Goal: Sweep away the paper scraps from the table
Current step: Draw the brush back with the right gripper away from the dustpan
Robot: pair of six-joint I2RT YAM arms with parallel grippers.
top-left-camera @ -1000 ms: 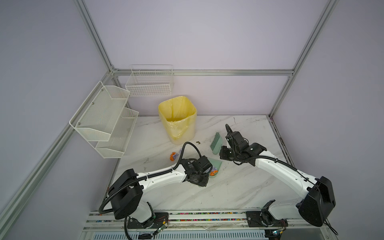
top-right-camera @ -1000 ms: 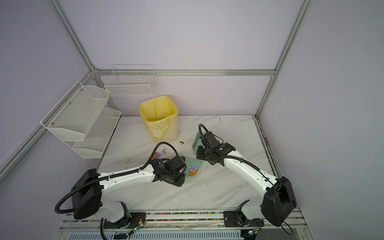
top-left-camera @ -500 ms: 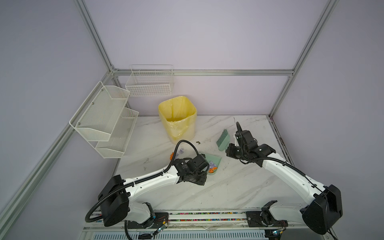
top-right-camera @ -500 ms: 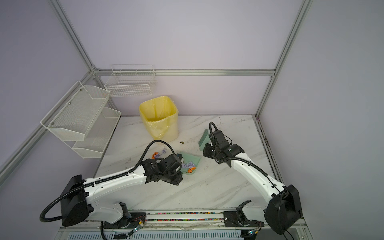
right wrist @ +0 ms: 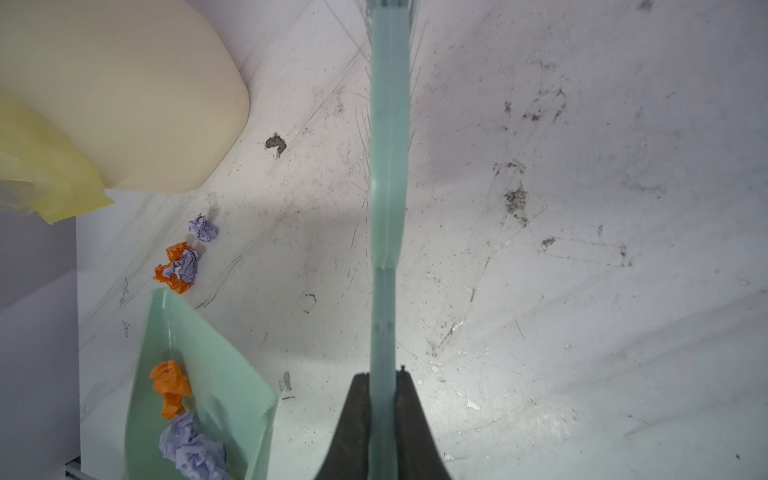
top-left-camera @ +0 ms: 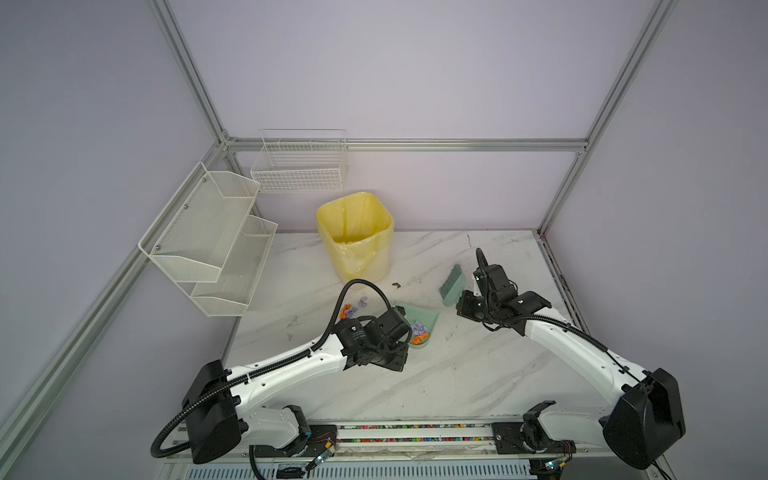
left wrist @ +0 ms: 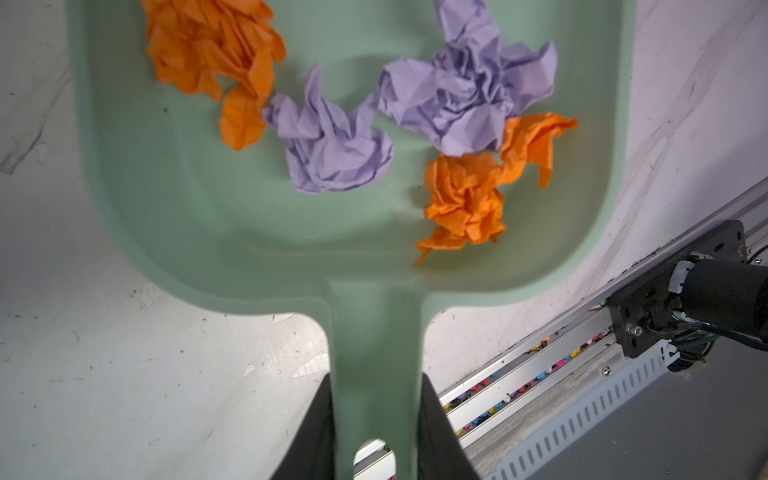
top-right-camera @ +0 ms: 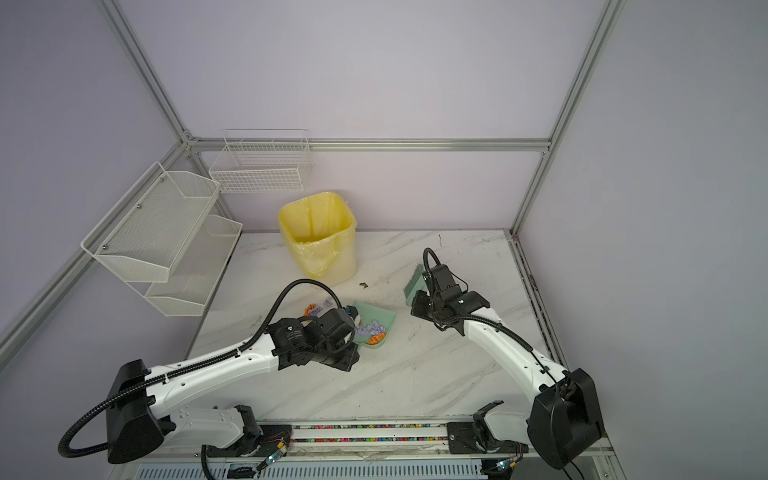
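Four paper scraps [left wrist: 332, 153] in one dustpan [left wrist: 199, 216]; left fingers [left wrist: 311, 449] pinch its handle [left wrist: 376, 353]; right fingers [right wrist: 355, 424] pinch one brush [right wrist: 388, 166].

One dustpan [left wrist: 208, 208] holds four paper scraps [left wrist: 332, 153]: two orange and two lilac. On the desk [right wrist: 582, 291] beside it lie at least three more: one lilac scrap alone, and a touching orange-and-lilac cluster whose exact count is unclear. There are one brush [right wrist: 388, 166], one yellow-lined bin [top-left-camera: 353, 257], one wire basket [top-left-camera: 299, 178], one two-tier rack [top-left-camera: 208, 232] and two arms [top-left-camera: 291, 370].
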